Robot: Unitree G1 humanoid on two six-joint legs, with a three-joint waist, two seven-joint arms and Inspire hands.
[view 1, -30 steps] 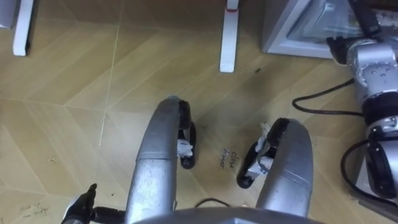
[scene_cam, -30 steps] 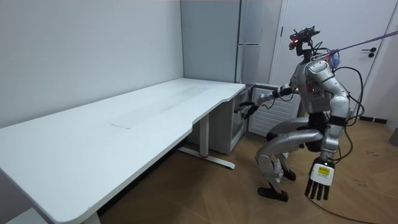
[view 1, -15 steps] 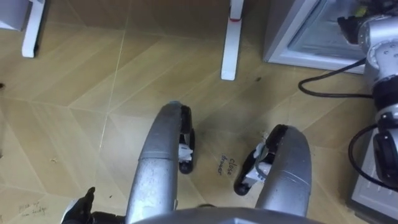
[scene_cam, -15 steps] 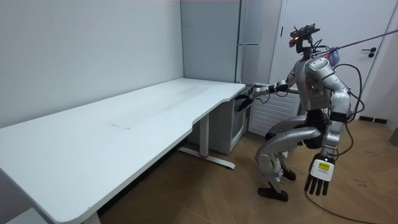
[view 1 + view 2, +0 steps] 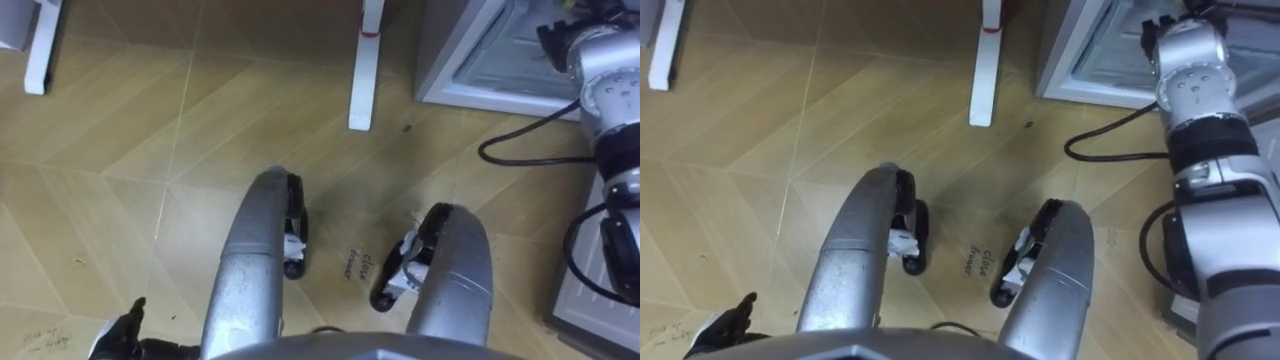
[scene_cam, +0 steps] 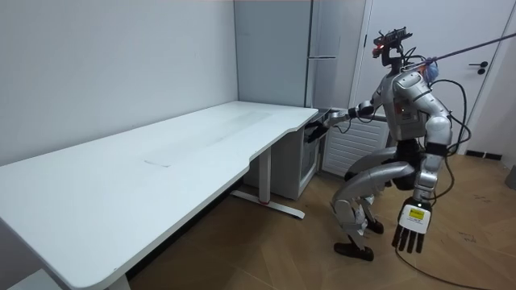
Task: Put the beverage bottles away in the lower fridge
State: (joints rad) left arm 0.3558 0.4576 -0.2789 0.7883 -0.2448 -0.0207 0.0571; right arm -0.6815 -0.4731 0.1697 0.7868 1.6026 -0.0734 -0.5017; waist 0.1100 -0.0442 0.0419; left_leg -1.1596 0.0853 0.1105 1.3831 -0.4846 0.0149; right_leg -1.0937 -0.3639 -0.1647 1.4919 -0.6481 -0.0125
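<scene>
The lower fridge stands open at floor level at the top right of the eye views, its pale inside showing. In the room view it sits beside the desk under the tall grey upper fridge. My right arm stretches out to it. My right hand is at the fridge's opening and shows in the room view level with its top edge. My left hand hangs straight-fingered beside my leg, holding nothing, and its dark fingertips show at the lower left. I stand crouched with bent knees before the fridge.
A long white desk runs along the wall on the room view's left. Its white foot lies on the wood floor just left of the fridge. A grey panel stands close at my right. A white door is behind me.
My right hand has risen from lower at the fridge front up to its top edge, and my body has straightened slightly. The left hand still hangs as before.
</scene>
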